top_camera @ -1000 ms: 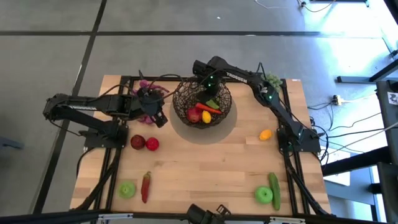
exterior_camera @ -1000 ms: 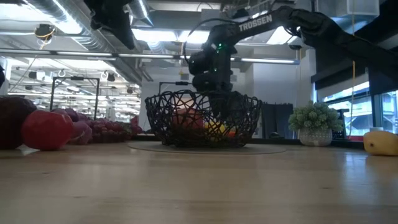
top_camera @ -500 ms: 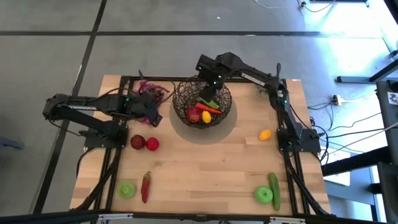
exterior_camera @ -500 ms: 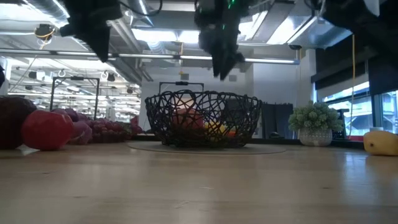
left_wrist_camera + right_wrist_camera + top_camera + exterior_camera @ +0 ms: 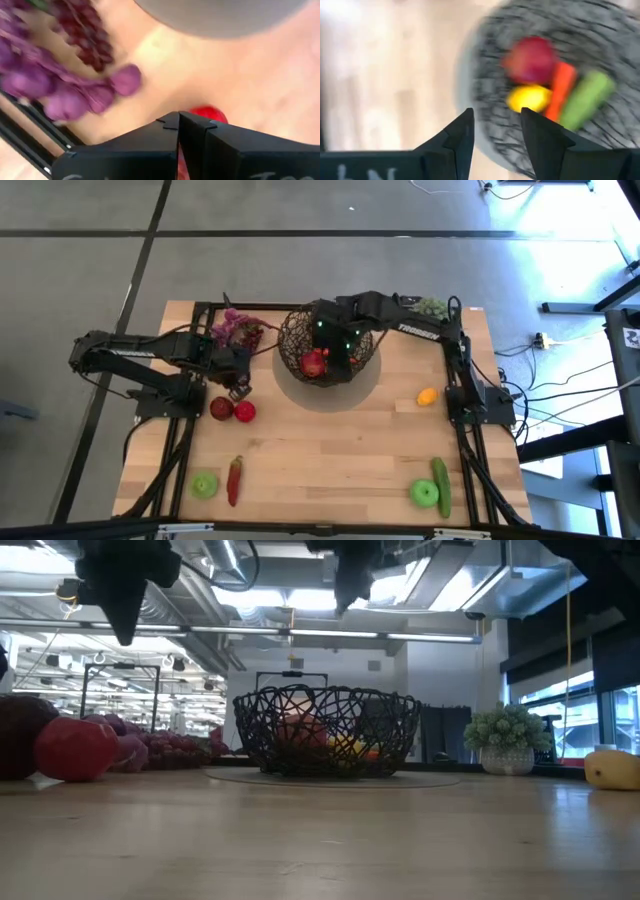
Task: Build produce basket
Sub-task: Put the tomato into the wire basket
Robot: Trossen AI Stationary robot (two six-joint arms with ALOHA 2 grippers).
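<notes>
Your basket (image 5: pixel 326 345) sits mid-table at the far side, holding an apple (image 5: pixel 313 364); grapes (image 5: pixel 232 330) lie to its left, a lemon (image 5: pixel 427 395) to its right.

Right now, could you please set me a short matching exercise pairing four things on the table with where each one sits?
Things:
1. carrot
2. red chilli
3. purple grapes
4. cucumber

Places:
A. near edge, left part of the table, beside a green apple
B. inside the basket
C. near edge, right part of the table
D. far edge, left of the basket

Pairs: 1-B, 2-A, 3-D, 4-C
</notes>
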